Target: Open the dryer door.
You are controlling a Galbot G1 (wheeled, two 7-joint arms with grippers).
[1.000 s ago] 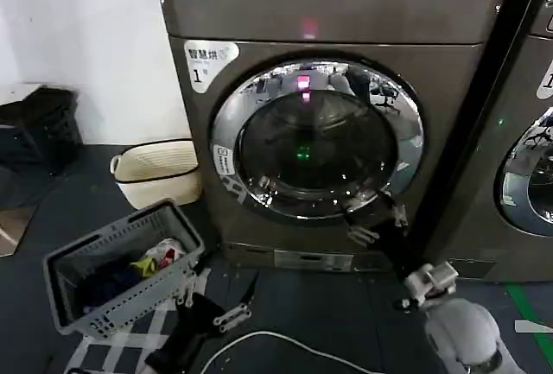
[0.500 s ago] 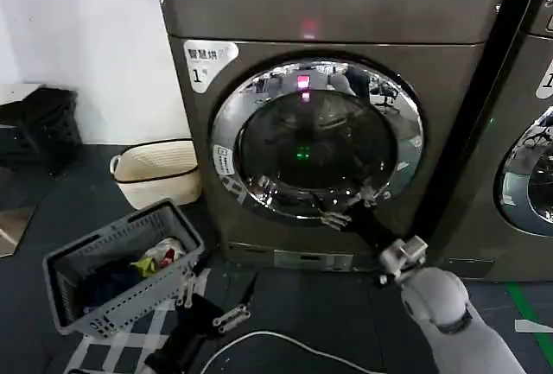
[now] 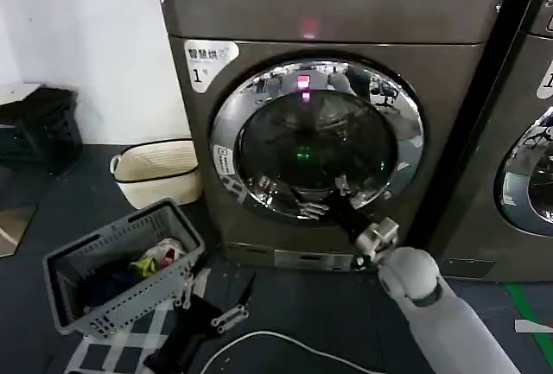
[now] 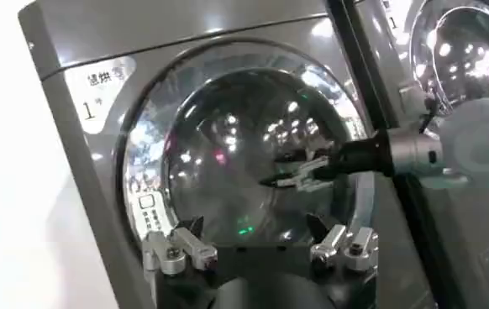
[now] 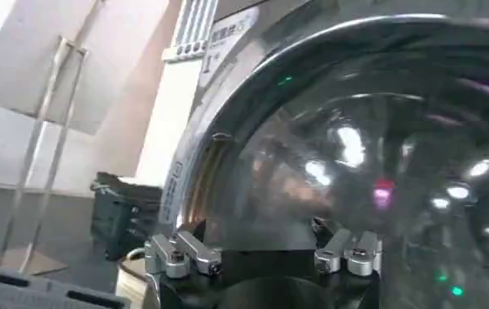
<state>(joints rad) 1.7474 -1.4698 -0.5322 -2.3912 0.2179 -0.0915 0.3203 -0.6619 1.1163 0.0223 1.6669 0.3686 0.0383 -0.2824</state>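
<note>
The dryer door [image 3: 316,139] sits closed on the machine's front, which stands on a dark floor [image 3: 328,305] by a white wall [image 3: 78,37]. The right gripper [image 3: 324,199], fingers spread, reaches its lower glass; the left gripper [image 4: 261,252] hangs open farther back.

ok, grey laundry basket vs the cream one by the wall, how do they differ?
The grey laundry basket is a slatted plastic crate sitting tilted near the camera, with clothes inside. The cream basket is rounded with a dark rim band and a side handle, sits upright against the wall beside the dryer, and its contents cannot be seen. Both stand on the dark floor to the dryer's left.
</note>
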